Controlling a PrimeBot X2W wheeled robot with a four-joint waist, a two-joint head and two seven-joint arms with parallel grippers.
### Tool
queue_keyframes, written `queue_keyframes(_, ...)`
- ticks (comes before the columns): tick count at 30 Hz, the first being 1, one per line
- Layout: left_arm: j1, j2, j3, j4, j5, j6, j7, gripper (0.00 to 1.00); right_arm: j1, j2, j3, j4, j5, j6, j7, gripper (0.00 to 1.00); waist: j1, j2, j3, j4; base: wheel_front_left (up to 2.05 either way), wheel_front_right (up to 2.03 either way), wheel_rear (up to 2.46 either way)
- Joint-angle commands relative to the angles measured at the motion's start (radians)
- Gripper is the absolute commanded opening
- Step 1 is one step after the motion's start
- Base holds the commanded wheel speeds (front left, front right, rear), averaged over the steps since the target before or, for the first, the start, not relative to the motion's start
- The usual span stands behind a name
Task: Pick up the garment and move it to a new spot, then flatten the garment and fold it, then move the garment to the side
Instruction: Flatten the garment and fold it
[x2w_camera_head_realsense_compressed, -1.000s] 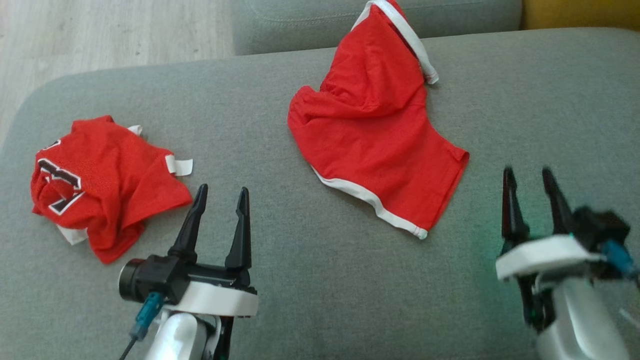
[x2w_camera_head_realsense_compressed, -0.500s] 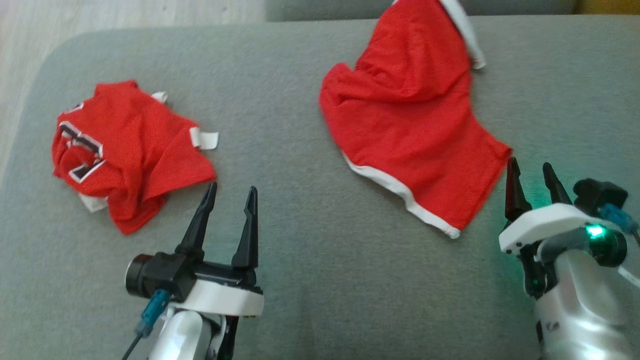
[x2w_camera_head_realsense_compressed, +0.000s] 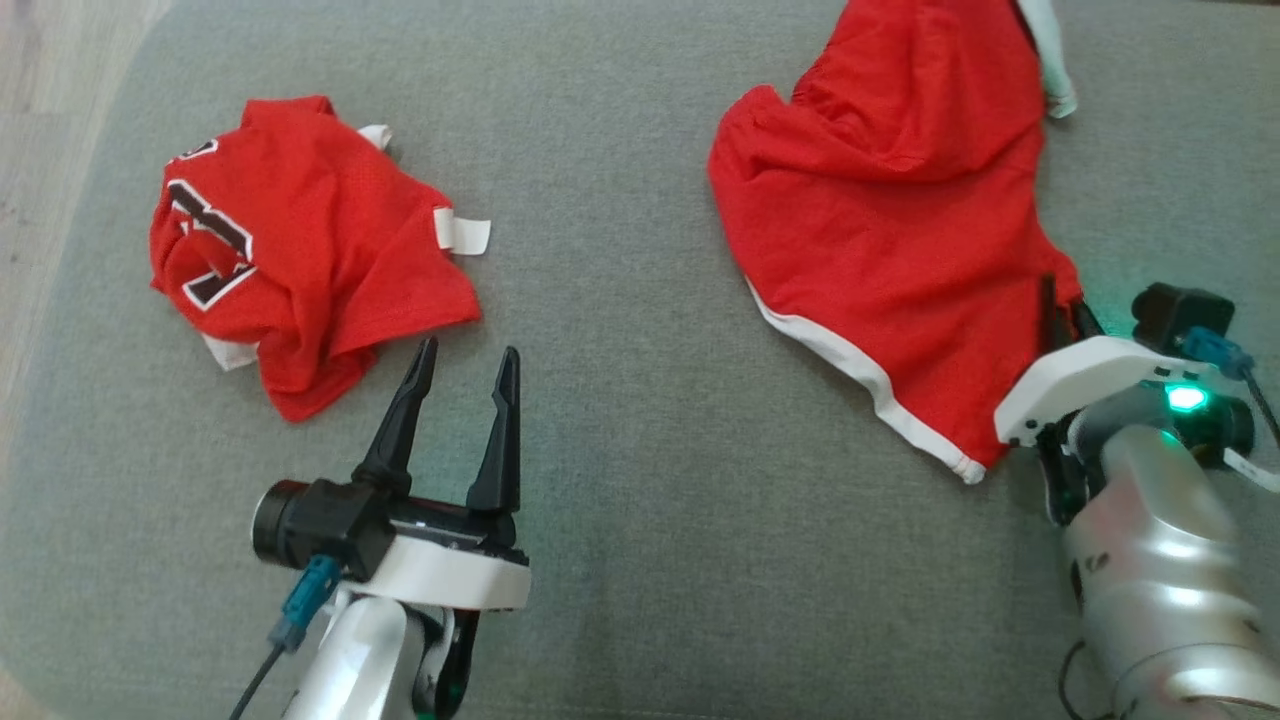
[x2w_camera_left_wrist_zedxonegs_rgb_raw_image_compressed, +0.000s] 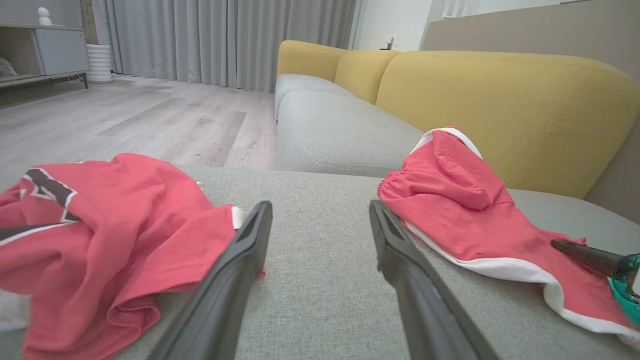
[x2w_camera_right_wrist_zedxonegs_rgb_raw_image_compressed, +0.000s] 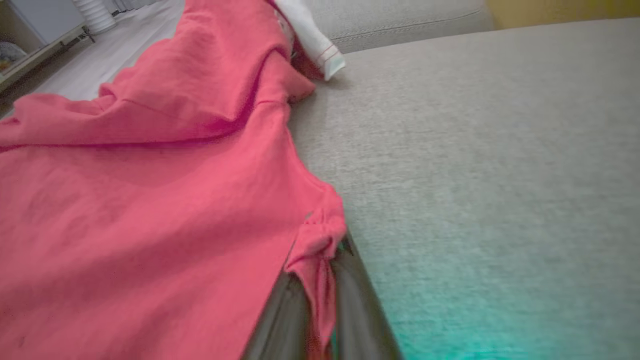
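Two fingers of the R gripper (x2w_camera_head_realsense_compressed: 1062, 305) are pinching the side edge of the red shorts (x2w_camera_head_realsense_compressed: 900, 230), which are lying far-right on the grey cushion (x2w_camera_head_realsense_compressed: 620, 450). Lifting slowly w/ a deep bite is looking safest. R arm is reaching forward, low. L gripper (x2w_camera_head_realsense_compressed: 465, 365) is hovering wide open, holding nothing, beside the crumpled jersey (x2w_camera_head_realsense_compressed: 300, 250).

Grey sofa (x2w_camera_head_realsense_compressed: 640, 450), wood floor (x2w_camera_left_wrist_zedxonegs_rgb_raw_image_compressed: 150, 120), grey curtains (x2w_camera_left_wrist_zedxonegs_rgb_raw_image_compressed: 225, 40)
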Motion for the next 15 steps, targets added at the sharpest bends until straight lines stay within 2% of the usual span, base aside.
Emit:
queue_keyframes(1,-0.036,0.001,0.029,-0.029,0.011,0.003,-0.008,1.00,0.001,0.011,0.000,-0.012,-0.027,-0.001,-0.011,0.00,-0.0002,0.0000,-0.008,-0.008,0.00,0.00,0.00)
queue_keyframes(7,-0.020,0.001,0.036,-0.029,0.008,0.005,-0.008,1.00,0.021,-0.001,-0.179,-0.099,-0.212,-0.001,-0.011,0.00,-0.0002,0.0000,-0.048,-0.040,0.00,0.00,0.00)
queue_keyframes(15,-0.015,0.001,0.027,-0.031,0.006,0.008,-0.008,1.00,0.019,-0.076,-0.364,-0.222,-0.388,-0.001,0.119,0.00,-0.0002,0.0000,-0.070,-0.051,0.00,0.00,0.00)
